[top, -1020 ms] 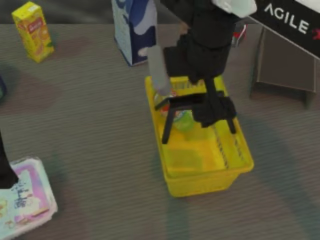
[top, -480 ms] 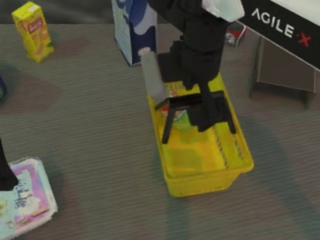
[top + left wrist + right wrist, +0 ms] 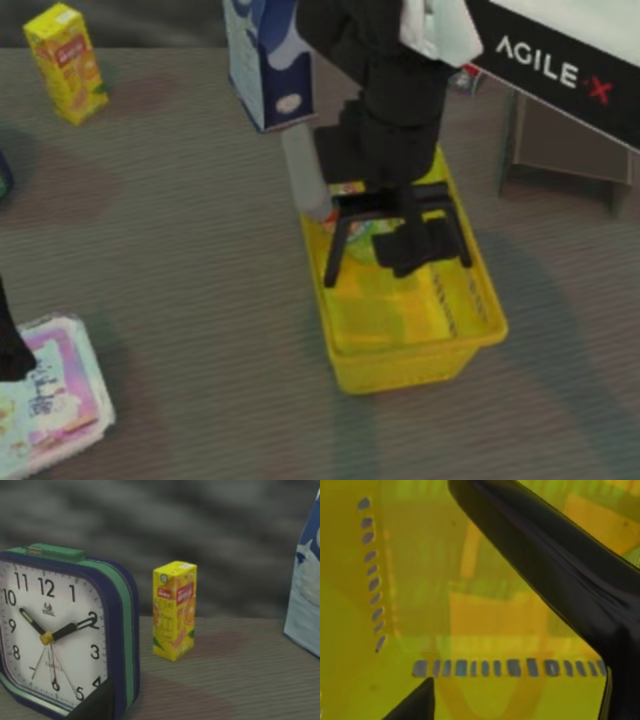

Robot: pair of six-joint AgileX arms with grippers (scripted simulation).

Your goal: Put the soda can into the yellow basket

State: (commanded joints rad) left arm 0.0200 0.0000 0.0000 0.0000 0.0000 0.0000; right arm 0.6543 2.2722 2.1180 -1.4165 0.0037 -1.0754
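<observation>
The yellow basket (image 3: 415, 360) stands right of the table's middle, its black handle (image 3: 395, 207) raised across it. The soda can (image 3: 362, 235) lies inside at the far end. Only bits of its red and lime-green show under the handle and my arm. My right gripper (image 3: 415, 248) hangs open over that end, just beside the can and holding nothing. In the right wrist view one fingertip (image 3: 420, 702) and the handle (image 3: 545, 565) stand over the bare yellow floor (image 3: 485, 615). My left arm (image 3: 10, 340) stays parked at the left edge, with one fingertip (image 3: 95, 705) showing.
A blue-and-white carton (image 3: 262, 60) stands just beyond the basket. The yellow-orange juice carton (image 3: 65, 62) is far left. A blue-green alarm clock (image 3: 55, 630) sits at the left edge. A pink-and-white packet (image 3: 45, 400) lies near left. A grey stand (image 3: 565, 130) is at the right.
My right arm has shifted slightly left. The can stays in the basket. The basket and the left arm have not moved.
</observation>
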